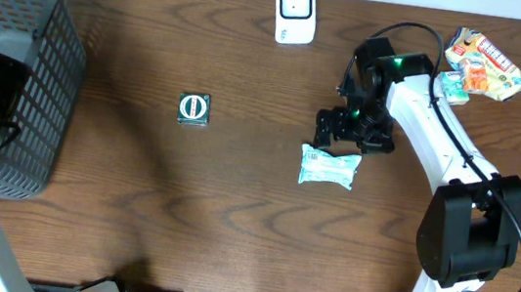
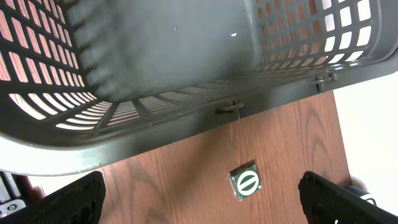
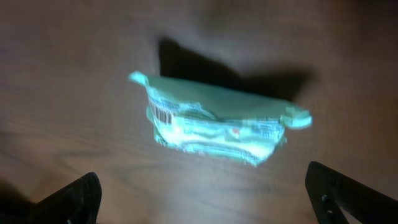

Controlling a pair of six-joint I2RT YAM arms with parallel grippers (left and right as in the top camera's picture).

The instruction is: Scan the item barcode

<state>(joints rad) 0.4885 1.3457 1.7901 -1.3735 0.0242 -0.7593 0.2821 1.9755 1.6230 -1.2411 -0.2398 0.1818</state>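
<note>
Dark wood-grain table (image 1: pixel 185 206) carries everything. The pale green snack packet (image 1: pixel 329 168) lies flat right of centre, just below my right fingers (image 1: pixel 339 130), which hang spread wide above it with nothing held. My left fingers (image 2: pixel 62 202) are likewise spread and empty, over the grey basket (image 2: pixel 186 124) at the far left.

I judge this is the pickup step: the packet is not yet grasped. Next I should come down and close across its narrow body, leaving the barcode (image 3: pixel 163 115) uncovered, then carry it to the white scanner (image 1: pixel 296 10) at top centre.

Only my right wrist view shows the barcode, at the packet's left end. The overhead and, in part, the left wrist view show the scanner. Both overhead and left wrist show a small square green-and-white packet (image 2: pixel 245 181).
</note>
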